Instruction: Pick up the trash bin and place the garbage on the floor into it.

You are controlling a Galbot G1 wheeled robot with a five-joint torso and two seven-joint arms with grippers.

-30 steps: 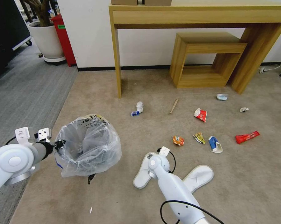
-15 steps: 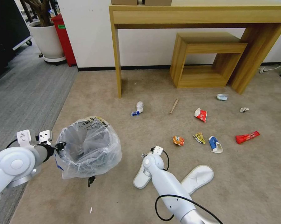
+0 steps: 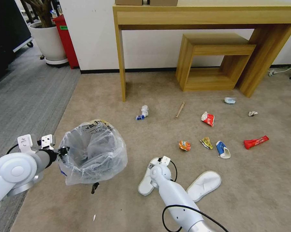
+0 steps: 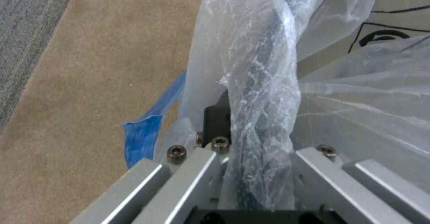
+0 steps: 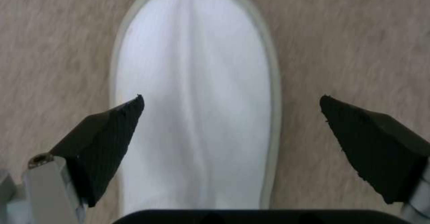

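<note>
While its fingers spread wide, right pincer (image 5: 230,116) hovers over slipper (image 5: 192,93).

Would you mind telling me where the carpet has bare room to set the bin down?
Bare carpet lies between the bin and the table leg. Beyond the slippers it is crowded with wrappers.

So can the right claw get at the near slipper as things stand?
Probably yes: the right claw hangs open directly over the slipper, one finger above its edge and the other above the carpet.
</note>
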